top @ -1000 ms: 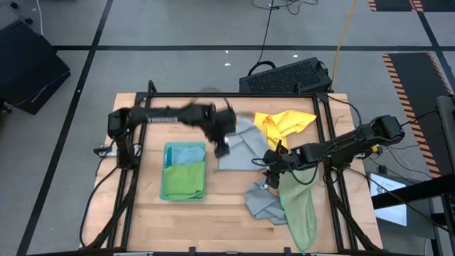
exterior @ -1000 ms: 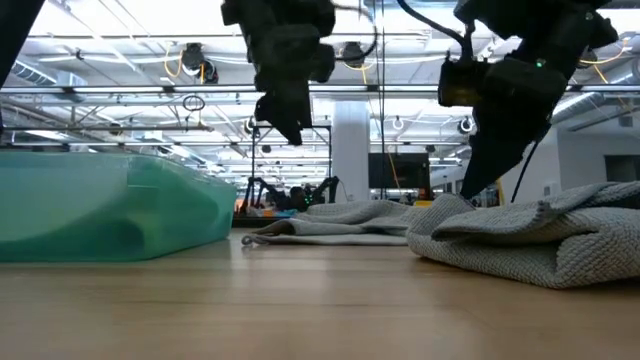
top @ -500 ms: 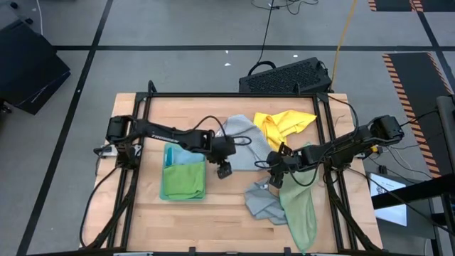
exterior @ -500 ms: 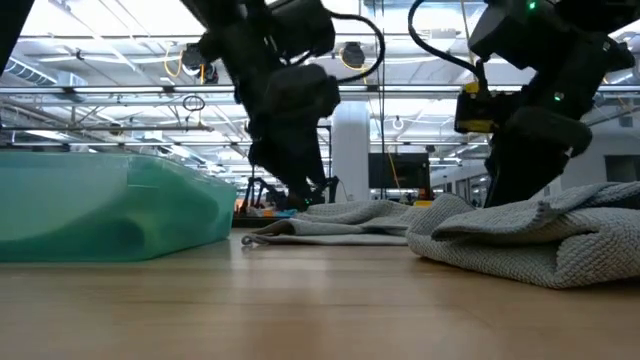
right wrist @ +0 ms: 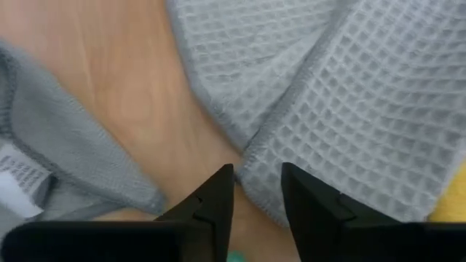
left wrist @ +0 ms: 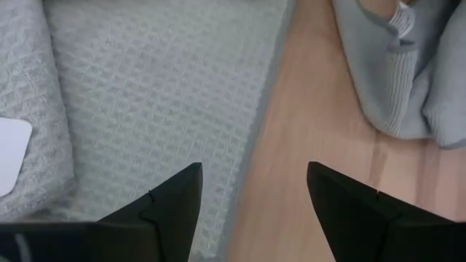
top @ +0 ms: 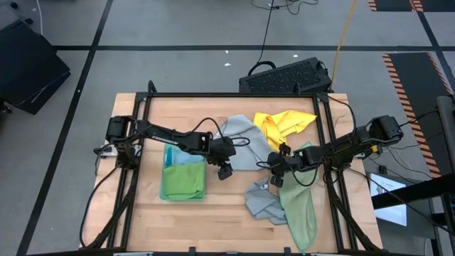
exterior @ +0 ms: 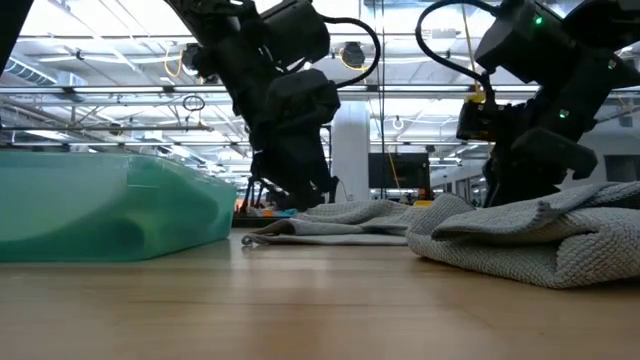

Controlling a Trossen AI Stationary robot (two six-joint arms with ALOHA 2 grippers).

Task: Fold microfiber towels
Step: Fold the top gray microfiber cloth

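Note:
A pale grey towel (top: 238,142) lies spread at the table's middle, resting flat on the wood. My left gripper (top: 225,169) stands open low over its near left edge (left wrist: 266,124), one finger over the cloth and one over bare wood. My right gripper (top: 276,178) is at the same towel's near right corner (right wrist: 251,164). Its fingers (right wrist: 218,200) are open by a narrow gap, with the hemmed corner between their tips. Whether either gripper touches the cloth, I cannot tell. A crumpled darker grey towel (top: 261,203) lies nearer, beside a pale sage green towel (top: 298,210).
A yellow towel (top: 284,122) lies bunched at the far right. A teal-blue towel (top: 183,153) and a bright green one (top: 183,181) lie folded at the left. A black metal frame (top: 234,96) rims the table. Bare wood shows along the near edge (exterior: 300,310).
My left gripper has swung down and toward the table's near edge, from above the pale grey towel's left side to its near left edge, then kept still. My right gripper has sunk a little toward the towel's near right corner. The towels have not moved.

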